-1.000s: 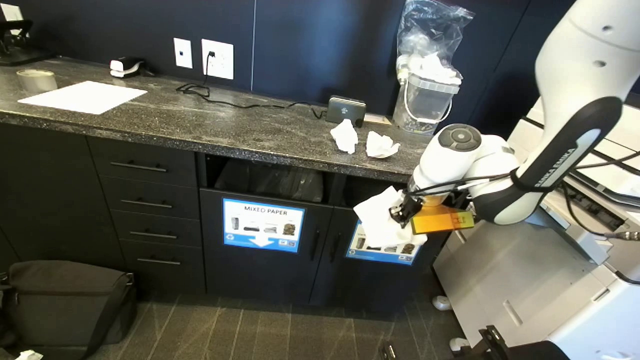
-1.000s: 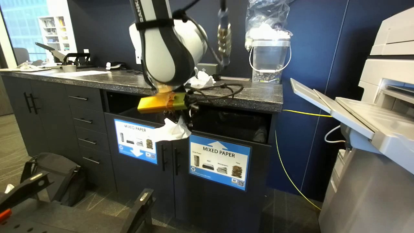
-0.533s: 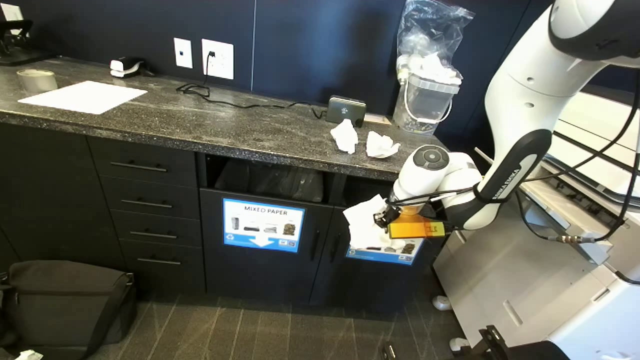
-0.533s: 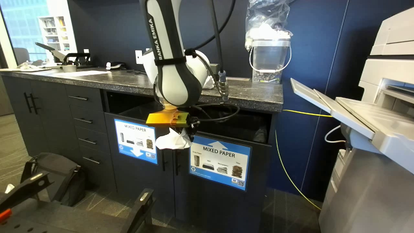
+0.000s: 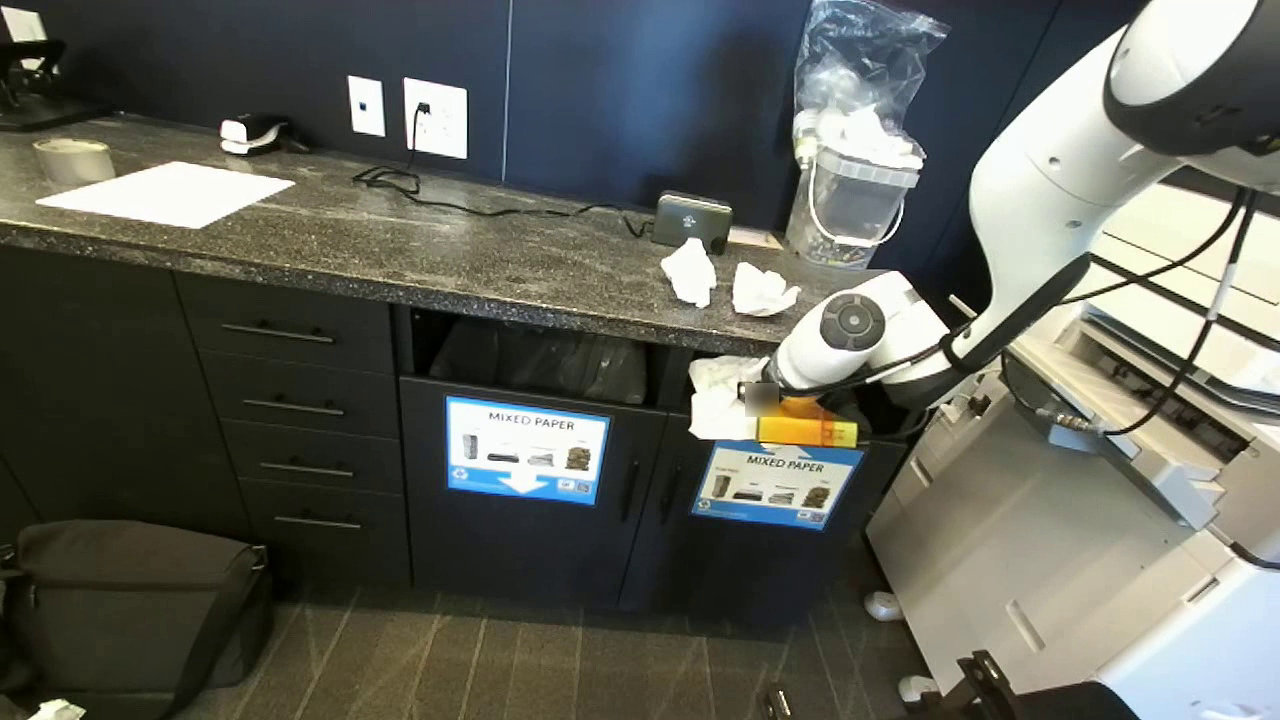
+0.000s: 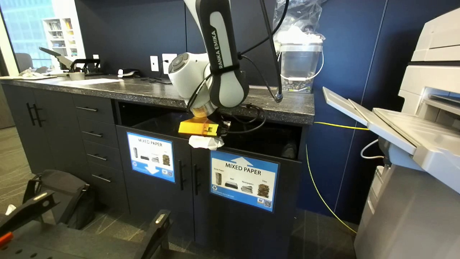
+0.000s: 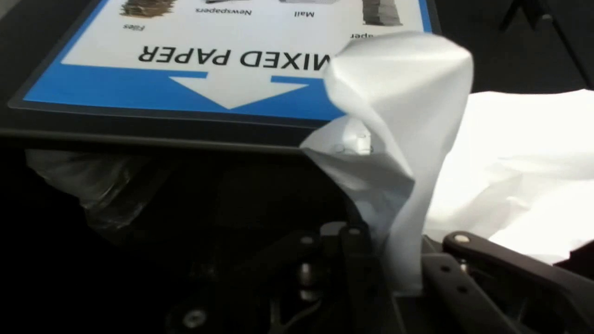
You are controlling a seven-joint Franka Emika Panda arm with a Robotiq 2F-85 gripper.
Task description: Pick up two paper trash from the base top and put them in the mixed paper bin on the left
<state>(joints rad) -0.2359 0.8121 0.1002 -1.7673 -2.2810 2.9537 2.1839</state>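
Note:
My gripper (image 5: 757,397) is shut on a crumpled white paper wad (image 5: 718,410). It holds the wad at the upper edge of the right-hand mixed paper door. In the wrist view the wad (image 7: 408,106) is pinched between the fingers (image 7: 394,255), with the right label upside down behind. In an exterior view the gripper (image 6: 221,131) and wad (image 6: 206,142) are before the divider between both openings. Two more paper wads (image 5: 690,273) (image 5: 763,290) lie on the speckled base top (image 5: 480,255); the arm hides them in an exterior view. The left mixed paper bin (image 5: 545,360) has a dark bag inside.
A small dark box (image 5: 692,222) and a clear bucket (image 5: 850,205) stand behind the wads. A flat white sheet (image 5: 170,195) and a tape roll (image 5: 75,162) lie at the far left. A printer (image 6: 427,126) stands at the right. A black bag (image 5: 135,600) is on the floor.
The gripper and held wad have shifted toward the cabinet and come to the right opening's front edge. The label there is less covered. The counter wads have not moved.

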